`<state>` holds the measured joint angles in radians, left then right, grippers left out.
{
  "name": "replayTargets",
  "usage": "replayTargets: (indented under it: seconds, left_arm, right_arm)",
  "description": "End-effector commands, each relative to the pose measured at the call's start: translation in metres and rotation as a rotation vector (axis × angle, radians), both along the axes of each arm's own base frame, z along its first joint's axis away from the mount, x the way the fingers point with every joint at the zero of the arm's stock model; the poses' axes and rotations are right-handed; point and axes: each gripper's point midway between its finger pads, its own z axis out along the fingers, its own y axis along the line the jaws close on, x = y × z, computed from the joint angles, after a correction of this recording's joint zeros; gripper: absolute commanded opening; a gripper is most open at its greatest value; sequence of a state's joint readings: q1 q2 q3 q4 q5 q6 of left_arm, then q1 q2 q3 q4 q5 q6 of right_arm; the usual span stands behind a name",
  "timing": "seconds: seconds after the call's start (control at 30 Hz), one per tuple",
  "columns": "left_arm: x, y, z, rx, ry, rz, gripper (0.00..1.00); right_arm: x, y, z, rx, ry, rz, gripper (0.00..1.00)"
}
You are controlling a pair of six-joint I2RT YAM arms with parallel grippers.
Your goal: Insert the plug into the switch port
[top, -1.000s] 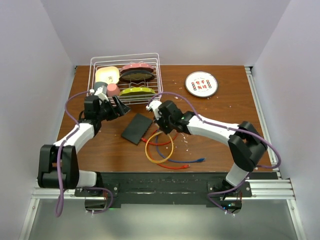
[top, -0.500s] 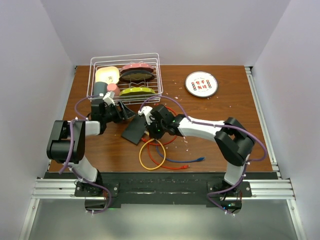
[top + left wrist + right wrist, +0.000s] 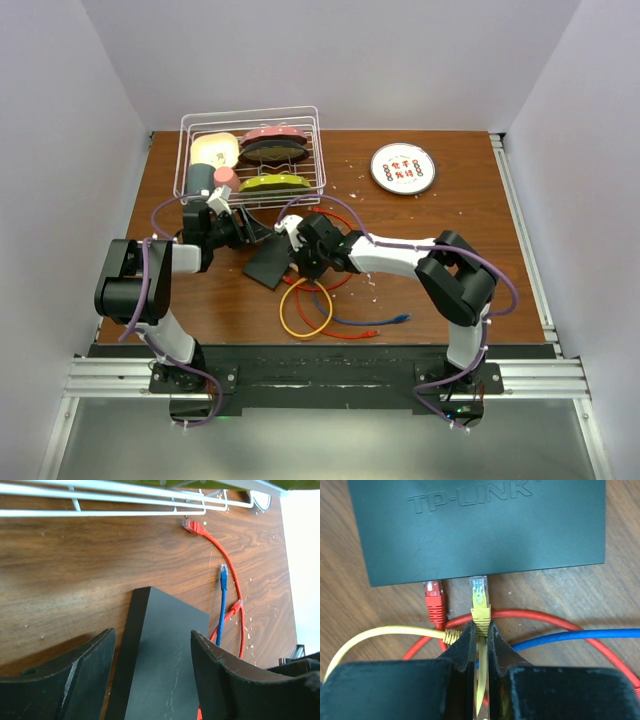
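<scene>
Tip of yellow plug (image 3: 480, 597) sitting right at switch (image 3: 480, 525) edge beside red plug (image 3: 434, 595), right gripper (image 3: 479, 630) clamping it; left gripper (image 3: 152, 636) jaws hanging apart, straddling switch.

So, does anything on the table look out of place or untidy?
Yes. Pale crumbs are scattered over the table, several near the switch. The switch lies diagonal to the table edges, and the red cable, blue cable and yellow cable cross in a loose tangle beside it. Nothing looks damaged.
</scene>
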<state>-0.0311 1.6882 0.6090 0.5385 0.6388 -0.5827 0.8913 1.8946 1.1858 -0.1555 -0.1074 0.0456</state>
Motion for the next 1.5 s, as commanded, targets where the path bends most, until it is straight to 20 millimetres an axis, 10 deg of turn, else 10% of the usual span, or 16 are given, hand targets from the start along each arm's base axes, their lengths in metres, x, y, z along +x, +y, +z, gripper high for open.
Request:
replayTargets:
  seconds: [0.0,0.27,0.8,1.47]
  left_arm:
    - [0.002,-0.002,0.008,-0.01,-0.051,-0.023,0.64]
    - [0.003,-0.001,0.011,-0.009,-0.052,-0.022,0.62]
    - [0.006,0.014,0.001,0.066,-0.006,0.057,0.66]
    - [0.007,0.017,-0.003,0.031,0.031,0.08,0.57]
  right_arm:
    - [-0.005,-0.005,-0.02,-0.082,0.03,-0.014,0.0]
    - [-0.006,-0.011,-0.035,-0.188,0.038,0.014,0.0]
    - [0.027,0.021,-0.003,-0.1,-0.102,0.037,0.0]
    - [-0.013,0.028,-0.006,-0.092,-0.022,0.184,0.0]
